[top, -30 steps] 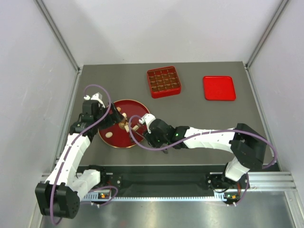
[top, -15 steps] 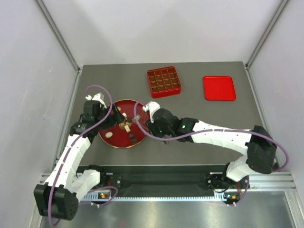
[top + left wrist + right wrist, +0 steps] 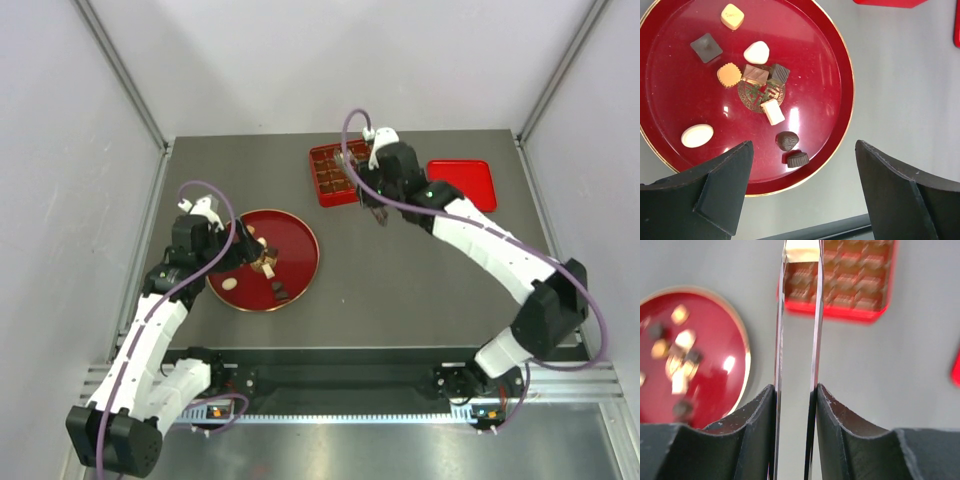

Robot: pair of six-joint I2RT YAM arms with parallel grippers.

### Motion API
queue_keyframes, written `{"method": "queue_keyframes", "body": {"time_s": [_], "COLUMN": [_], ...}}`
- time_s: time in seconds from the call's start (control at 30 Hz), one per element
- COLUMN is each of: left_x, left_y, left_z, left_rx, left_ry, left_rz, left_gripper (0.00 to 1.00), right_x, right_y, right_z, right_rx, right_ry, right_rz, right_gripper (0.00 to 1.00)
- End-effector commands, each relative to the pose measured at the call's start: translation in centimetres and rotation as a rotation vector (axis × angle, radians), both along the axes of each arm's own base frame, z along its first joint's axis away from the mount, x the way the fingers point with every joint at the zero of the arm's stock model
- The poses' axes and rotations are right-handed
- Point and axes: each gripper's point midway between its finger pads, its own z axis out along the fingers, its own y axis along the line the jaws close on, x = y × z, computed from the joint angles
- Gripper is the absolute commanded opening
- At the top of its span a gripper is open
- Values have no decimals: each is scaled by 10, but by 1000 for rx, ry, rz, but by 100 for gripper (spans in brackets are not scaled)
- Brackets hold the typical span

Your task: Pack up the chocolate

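Grey table [image 3: 420, 290] — right end effector [image 3: 379, 212] with chocolate [image 3: 801, 251] now off plate [image 3: 305, 255], beside tray [image 3: 314, 175]

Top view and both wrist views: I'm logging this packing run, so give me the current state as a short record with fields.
left gripper: open, above the red plate
chocolates: ten loose on the plate, in cream, tan and dark brown
right gripper: shut on a pale tan piece at its fingertips
right gripper position: close by the compartment box, piece not yet set down
box contents: too blurred to tell
red lid: lies flat, to the right of the box
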Motion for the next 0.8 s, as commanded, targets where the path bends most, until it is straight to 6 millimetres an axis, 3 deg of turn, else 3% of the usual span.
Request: {"method": "queue_keyframes", "body": {"time_s": [0.0,0.03,0.07,0.1,0.13,0.23,0.27,0.3,0.33,0.4,0.53,0.77], "left_x": [-5,-5,-5,-6,-6,-5,-5,-5,-5,-5,-6,-7], "left_y": [-6,-7,-8,-10,-10,-10,-9,-9,-10,-10,-10,-12], "left_z": [0,1,2,1,1,0,-1,-2,-2,-3,-4,-6], "left_rx": [5,3,1,-2,-3,2,5,5,4,4,5,6], "left_ry": [-10,-13,-15,-11,-13,-15,-11,-11,-9,-6,-2,6], "left_rz": [-47,-53,-59,-69,-71,-71,-71,-71,-73,-75,-77,-81], "left_gripper": [88,88,88,88,88,88,88,88,88,88,88,88], "right_x": [48,61,69,83,92,113,120,127,133,141,152,157], "right_y": [3,6,8,9,15,28,34,39,44,50,58,69], "right_z": [27,14,13,26,11,19,4,11,-3,-4,-29,-63], "right_rx": [6,-18,-21,-6,-20,-10,-25,-11,-23,-12,-25,-25], "right_ry": [-85,-70,-72,-100,-80,-116,-96,-113,-95,-106,-87,-45], "right_rz": [-17,-18,-21,-29,-25,-8,4,5,12,20,25,59], "right_gripper": [31,31,31,31,31,31,31,31,31,31,32,33]}}
